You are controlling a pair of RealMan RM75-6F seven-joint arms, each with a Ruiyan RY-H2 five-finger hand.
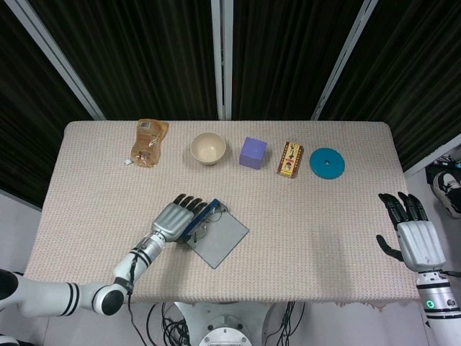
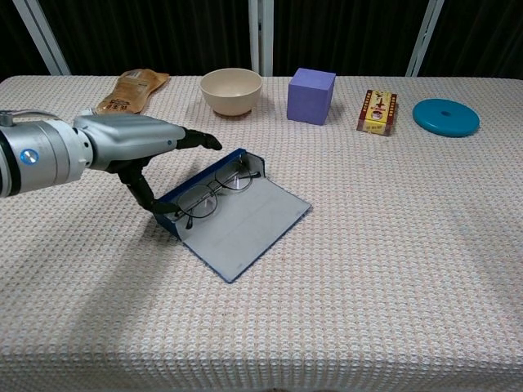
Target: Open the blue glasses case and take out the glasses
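Note:
The blue glasses case (image 2: 245, 224) lies open on the table, its grey lid flat toward the front right; in the head view the case (image 1: 220, 239) sits near the table's front middle. Dark-framed glasses (image 2: 211, 193) rest in the blue tray, also visible as the glasses (image 1: 205, 221) from above. My left hand (image 2: 131, 143) hovers at the case's left rear with its fingers stretched out over the back wall; the thumb hangs beside the tray's left end, and it holds nothing. My right hand (image 1: 416, 241) stays past the table's right edge, fingers spread, holding nothing.
Along the far edge stand a snack bag (image 2: 131, 88), a cream bowl (image 2: 231, 90), a purple cube (image 2: 311, 95), a small printed box (image 2: 377, 111) and a teal disc (image 2: 445, 117). A woven cloth (image 2: 392, 245) covers the table.

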